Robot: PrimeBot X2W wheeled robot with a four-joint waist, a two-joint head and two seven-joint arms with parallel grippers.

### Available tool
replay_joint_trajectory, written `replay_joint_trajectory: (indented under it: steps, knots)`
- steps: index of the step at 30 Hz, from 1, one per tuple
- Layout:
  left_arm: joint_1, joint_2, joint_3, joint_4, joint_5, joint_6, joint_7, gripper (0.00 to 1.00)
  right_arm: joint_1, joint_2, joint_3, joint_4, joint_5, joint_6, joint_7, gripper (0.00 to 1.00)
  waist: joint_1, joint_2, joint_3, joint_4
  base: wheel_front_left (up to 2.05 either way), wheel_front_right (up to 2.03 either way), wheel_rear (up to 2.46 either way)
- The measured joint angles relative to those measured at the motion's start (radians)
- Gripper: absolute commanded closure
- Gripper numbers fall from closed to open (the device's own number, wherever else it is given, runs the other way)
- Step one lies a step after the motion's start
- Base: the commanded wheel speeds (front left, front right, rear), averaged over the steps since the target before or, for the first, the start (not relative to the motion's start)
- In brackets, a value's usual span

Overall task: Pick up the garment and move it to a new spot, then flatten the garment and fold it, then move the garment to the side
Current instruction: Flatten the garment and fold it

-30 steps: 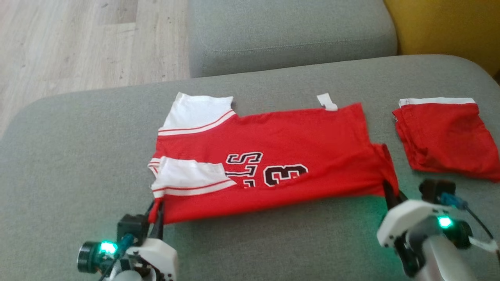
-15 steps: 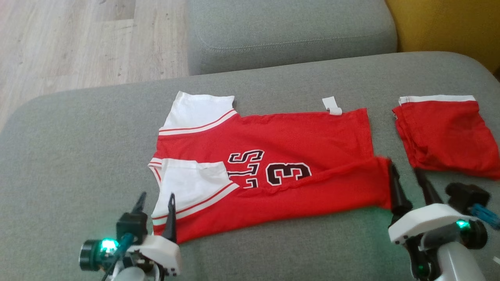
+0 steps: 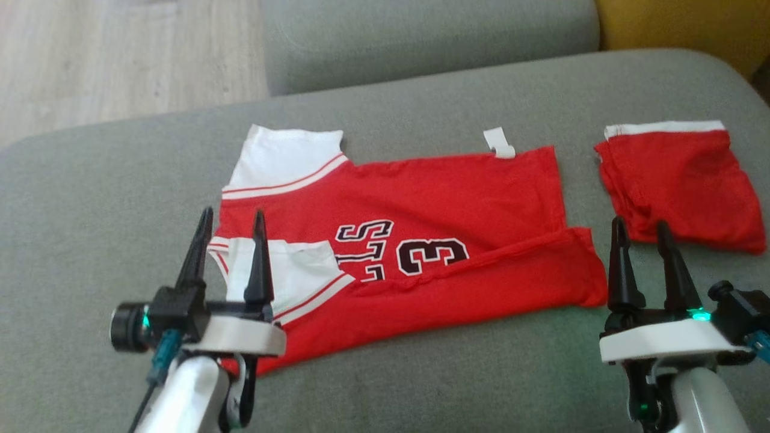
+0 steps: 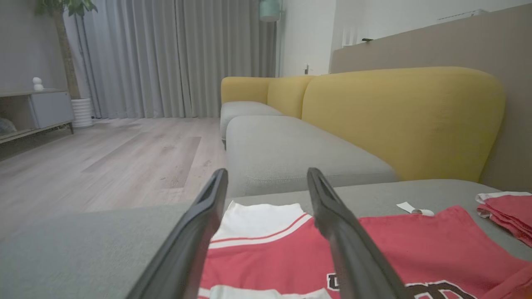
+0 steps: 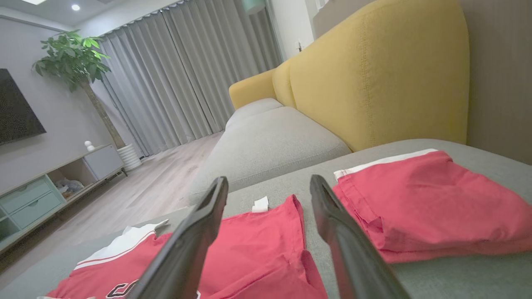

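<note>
Head view, read from left to right. Pale wooden floor borders the broad grey cushion that carries the work. The left tool stands with its two dark fingers spread and nothing between them, over the white sleeve end of the jersey. The jersey, red with white sleeves and black lettering, lies spread across the middle of the cushion, its near long edge folded up over the body and a small white label at its far edge. The right tool, likewise spread and empty, sits just beside the jersey's hem corner, between it and a folded red cloth with a white band, which lies apart at the right. Behind are a second grey cushion and a yellow backrest.

Wrist views, the room beyond: a potted plant and a low cabinet at left, then full-length grey curtains, then the yellow sofa back along the wall.
</note>
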Motion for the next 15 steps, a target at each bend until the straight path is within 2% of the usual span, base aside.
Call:
replay_joint_trajectory:
  steps: [4, 8, 11, 15]
  knots:
    - [-0.07, 0.026, 0.004, -0.005, 0.03, -0.035, 0.004, 0.0, -0.017, 0.0, 0.014, -0.01, 0.003, 0.0, -0.01, 0.0, 0.0001, 0.0, 0.057, -0.023, 0.0, 0.0, 0.0]
    - [-0.206, 0.085, 0.004, 0.043, 0.045, -0.072, 0.086, 0.0, -0.073, 0.0, 0.038, -0.01, 0.012, 0.0, -0.017, 0.0, 0.0003, 0.0, 0.108, -0.049, 0.0, 0.0, 0.0]
    - [-0.317, 0.13, -0.01, 0.089, 0.064, -0.126, 0.17, 0.0, -0.119, 0.0, 0.047, -0.012, 0.016, 0.0, -0.018, 0.0, 0.0003, 0.0, 0.146, -0.073, 0.0, 0.0, 0.0]
    - [-0.463, 0.191, -0.04, 0.176, 0.084, -0.219, 0.315, 0.0, -0.161, 0.0, 0.059, -0.016, 0.029, 0.0, -0.021, 0.0, 0.0003, 0.0, 0.199, -0.103, 0.0, 0.0, 0.0]
